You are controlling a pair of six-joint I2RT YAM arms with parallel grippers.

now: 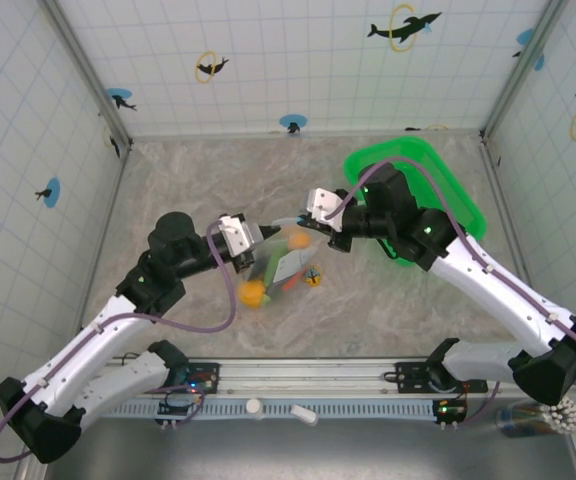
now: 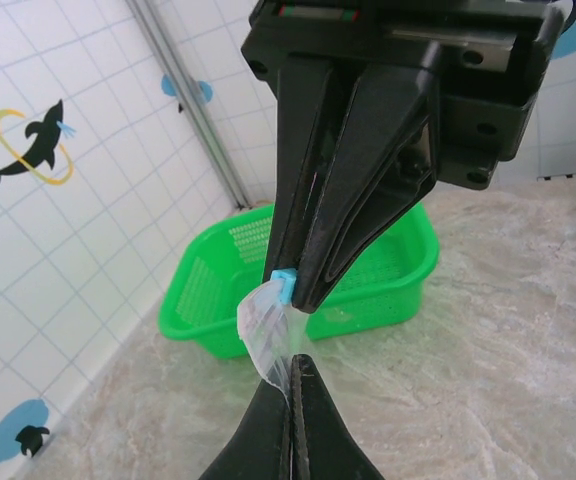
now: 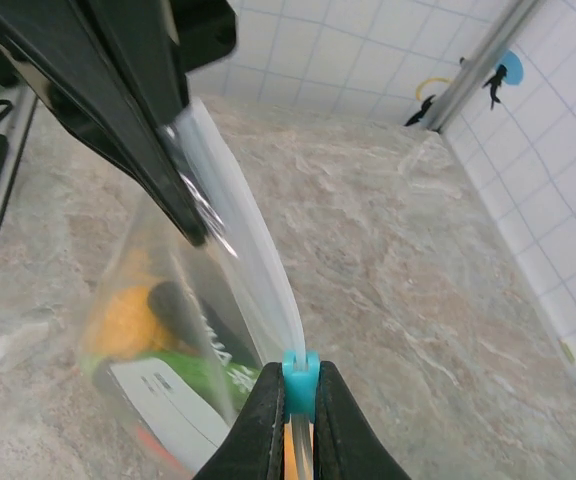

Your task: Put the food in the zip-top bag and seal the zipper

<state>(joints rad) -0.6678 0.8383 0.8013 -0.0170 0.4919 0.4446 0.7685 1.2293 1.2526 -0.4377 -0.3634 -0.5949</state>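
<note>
Between tiled walls, marbled tabletop (image 1: 198,185), bare toward far edge and left edge, bare again in a near strip before the arm bases. At far right corner, green mesh basket (image 1: 463,205), partly under the right arm, tight room on that side. At centre, zip-top bag (image 1: 286,262), stretched between both arms, well apart from every wall. On its clear corner, left tool (image 2: 290,385), clamped shut on the plastic. At the other end, right tool (image 3: 299,390), likewise pinched shut. Between the two, zipper (image 3: 253,255), a taut whitish strip along the top edge. Below that strip, inside the bag, food (image 3: 133,320): orange, green and dark pieces. Between the right tool's fingers, gripped, turquoise slider (image 3: 300,370). Just beside the bag's near-right edge, on the tabletop, tiny yellow-and-black trinket (image 1: 314,279).
</note>
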